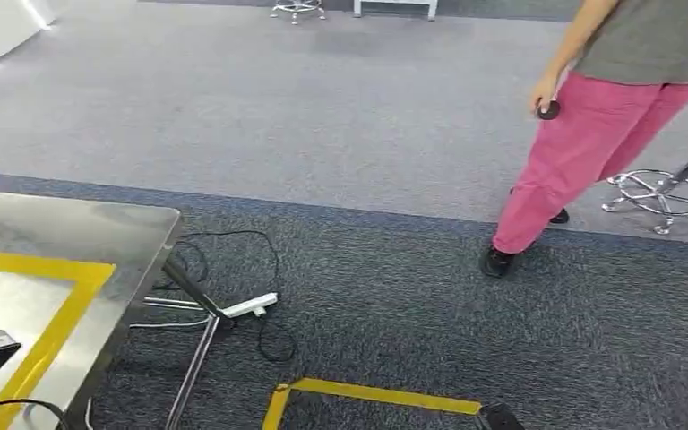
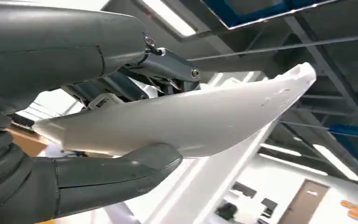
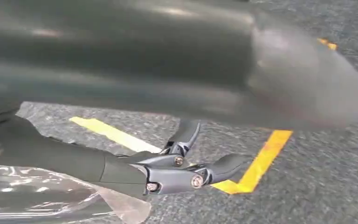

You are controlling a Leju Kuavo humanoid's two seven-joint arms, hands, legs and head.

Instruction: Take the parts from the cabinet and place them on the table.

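While the steel table (image 1: 98, 233) lies low to the left, the carrying step seems underway; next comes turning toward it and lowering. Clamped in the left hand (image 2: 121, 135) is a long white part (image 2: 191, 121). Right hand (image 3: 177, 172) has curled fingers over clear plastic (image 3: 51, 196); grip unclear.

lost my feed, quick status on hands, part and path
Left hand grips white part. Right hand on a clear bag, hold unclear. Table at left; person ahead right.
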